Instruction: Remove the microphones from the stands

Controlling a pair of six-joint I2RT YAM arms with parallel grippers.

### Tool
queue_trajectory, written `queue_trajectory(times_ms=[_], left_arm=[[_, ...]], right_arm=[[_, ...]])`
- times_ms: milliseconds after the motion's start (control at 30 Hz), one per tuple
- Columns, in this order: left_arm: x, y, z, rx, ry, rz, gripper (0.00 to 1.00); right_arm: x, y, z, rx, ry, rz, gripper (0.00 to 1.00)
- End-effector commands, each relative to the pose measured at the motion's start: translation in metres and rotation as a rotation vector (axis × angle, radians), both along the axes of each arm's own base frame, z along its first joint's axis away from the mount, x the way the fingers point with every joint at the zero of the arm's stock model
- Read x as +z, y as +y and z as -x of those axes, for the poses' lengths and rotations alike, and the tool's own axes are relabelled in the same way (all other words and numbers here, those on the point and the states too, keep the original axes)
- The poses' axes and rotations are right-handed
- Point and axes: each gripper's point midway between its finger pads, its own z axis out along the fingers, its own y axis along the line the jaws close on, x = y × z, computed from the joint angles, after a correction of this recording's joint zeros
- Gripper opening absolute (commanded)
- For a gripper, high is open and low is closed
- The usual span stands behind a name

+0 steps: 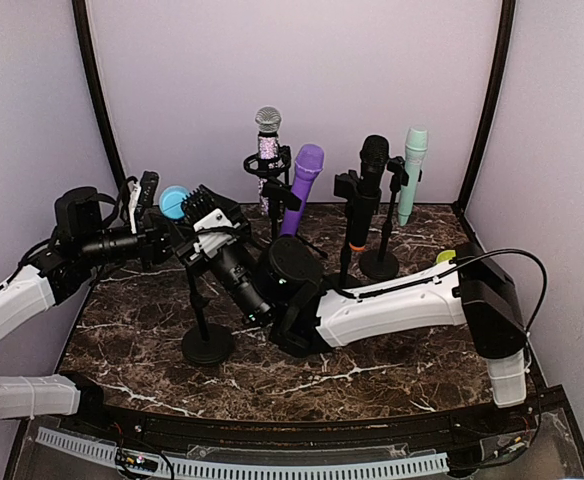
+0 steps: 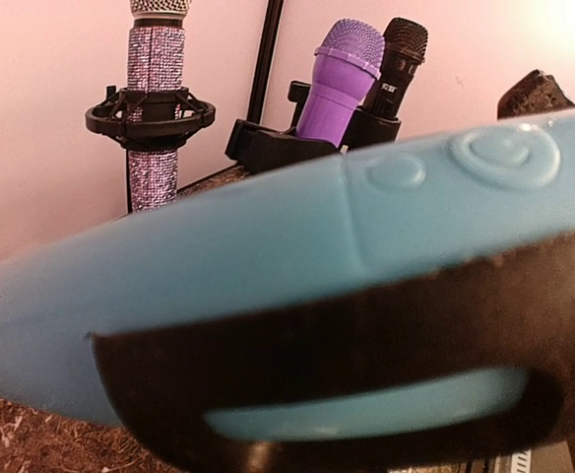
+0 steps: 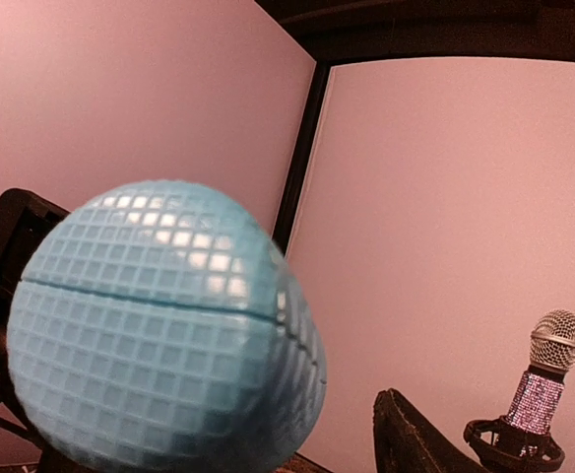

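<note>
at the lower left of centre in the top view a black stand (image 1: pixel 207 346) is seen on the marble table (image 1: pixel 422 365), its upper end hidden behind the right gripper (image 1: pixel 208 208), whose jaws are held apart just beside the blue microphone (image 1: pixel 173 203). the microphone's grid-patterned head is seen left of centre, and its body is clamped by the left gripper (image 1: pixel 154 208), a black finger (image 2: pixel 347 340) being pressed across it. whether it sits in the stand's clip cannot be told. farther back, at upper centre, a glitter microphone (image 1: pixel 268 135), a purple microphone (image 1: pixel 305 180), a black microphone (image 1: pixel 370 170) and a mint microphone (image 1: pixel 412 165) are seen upright in stands.
</note>
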Motion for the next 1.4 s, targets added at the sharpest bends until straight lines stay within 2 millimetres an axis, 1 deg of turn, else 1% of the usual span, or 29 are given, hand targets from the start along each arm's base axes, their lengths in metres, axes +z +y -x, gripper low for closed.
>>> queue_trajectory(times_ms=[0, 167, 333, 367, 533, 600, 700, 833, 967, 1000, 1167, 1367], left_arm=[[0.047, -0.008, 0.019, -0.108, -0.077, 0.073, 0.00], [0.050, -0.012, 0.029, -0.171, -0.062, 0.076, 0.00], [0.045, -0.012, 0.033, -0.185, -0.055, 0.056, 0.00], [0.044, -0.012, 0.033, -0.186, -0.050, 0.053, 0.00], [0.038, -0.011, 0.029, -0.165, -0.036, 0.037, 0.00], [0.036, -0.010, 0.025, -0.146, -0.018, 0.033, 0.00], [0.030, -0.011, 0.020, -0.133, 0.018, 0.022, 0.00], [0.025, -0.008, 0.012, -0.094, 0.038, 0.011, 0.00], [0.020, -0.003, 0.000, -0.017, 0.059, -0.001, 0.00], [0.017, 0.000, -0.008, 0.027, 0.072, -0.005, 0.00], [0.009, 0.010, -0.028, 0.111, 0.163, 0.016, 0.00], [0.007, 0.012, -0.035, 0.135, 0.195, 0.033, 0.00]], right_arm=[[0.028, -0.001, 0.001, 0.027, -0.037, -0.083, 0.64], [0.035, 0.004, 0.003, 0.027, -0.077, -0.077, 0.59], [0.039, 0.008, 0.004, 0.025, -0.104, -0.063, 0.57], [0.040, 0.007, 0.004, 0.021, -0.109, -0.062, 0.56], [0.042, 0.009, 0.009, 0.002, -0.149, -0.039, 0.42], [0.044, 0.011, 0.011, -0.026, -0.180, -0.022, 0.39], [0.048, 0.016, 0.016, -0.056, -0.237, 0.005, 0.37], [0.060, 0.015, 0.019, -0.054, -0.271, 0.004, 0.32], [0.070, 0.013, 0.025, -0.040, -0.283, -0.014, 0.28], [0.071, 0.012, 0.028, -0.038, -0.289, -0.019, 0.27], [0.082, 0.009, 0.043, -0.029, -0.321, -0.042, 0.26], [0.095, 0.004, 0.058, -0.015, -0.345, -0.070, 0.26]])
